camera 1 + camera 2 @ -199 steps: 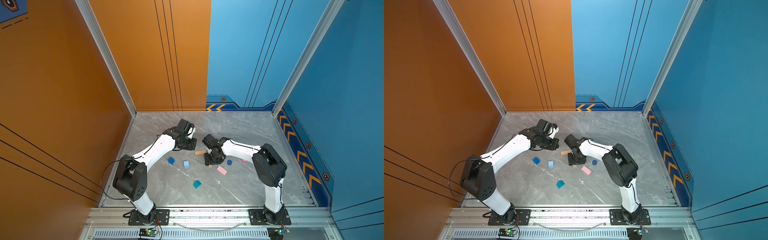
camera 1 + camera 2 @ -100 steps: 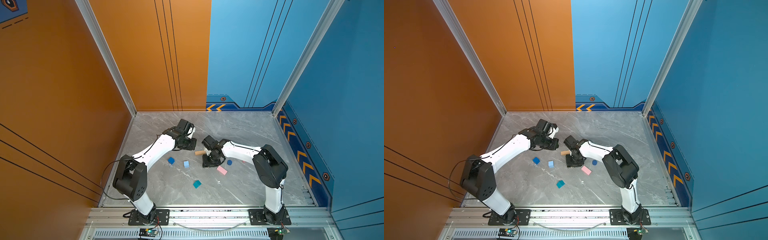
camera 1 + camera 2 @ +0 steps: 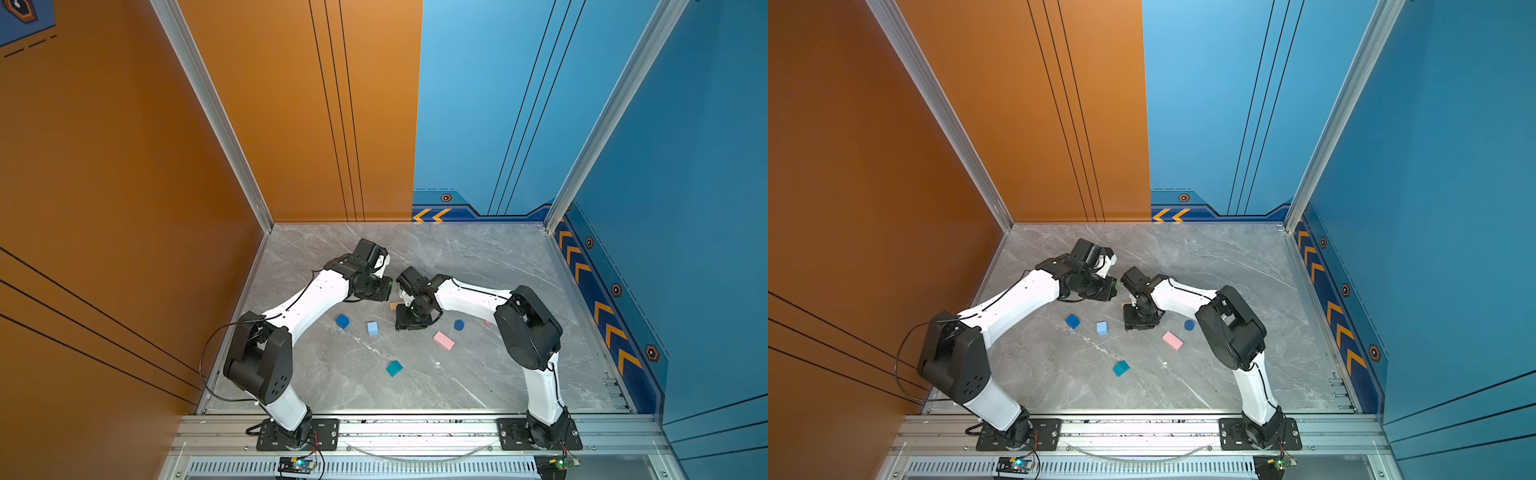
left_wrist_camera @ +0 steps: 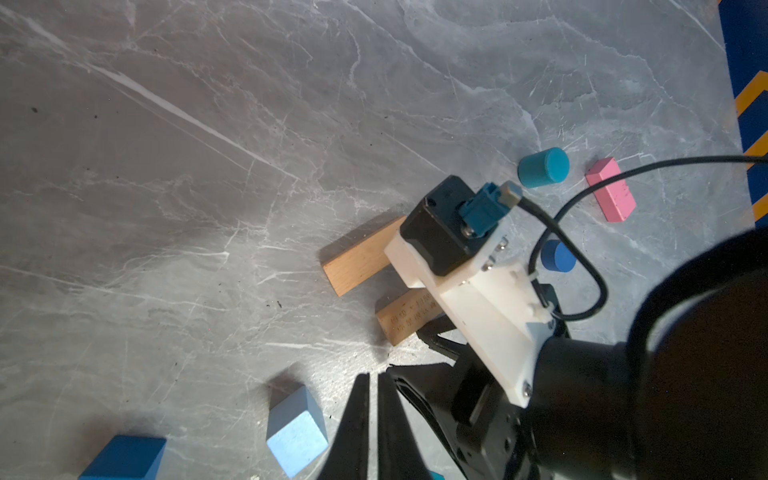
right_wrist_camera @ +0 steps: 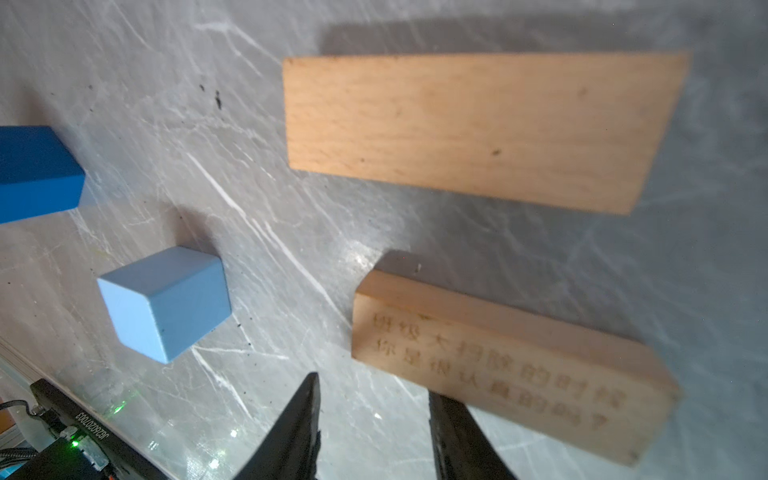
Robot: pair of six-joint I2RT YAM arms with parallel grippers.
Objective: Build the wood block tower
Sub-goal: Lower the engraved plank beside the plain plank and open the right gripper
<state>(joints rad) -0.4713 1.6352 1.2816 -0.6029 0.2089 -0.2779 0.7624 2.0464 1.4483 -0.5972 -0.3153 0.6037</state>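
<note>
My right gripper (image 5: 374, 419): jaws narrowed since a second ago, half open, empty; engraved tan bar (image 5: 498, 374) beside one finger, contact unclear. My left gripper (image 4: 373, 411): shut, empty. Loose on table (image 3: 478, 374): plain tan bar (image 5: 478, 129), light-blue cube (image 5: 166, 303), apart; nothing stacked, tower unstarted, I judge.

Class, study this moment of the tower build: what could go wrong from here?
1. The right tool is open with nothing between its fingers; the engraved tan bar lies beside one finger, so closing may shove it rather than grip it.
2. The shut left tool hangs close to the right arm's camera mount; they could collide.
</note>
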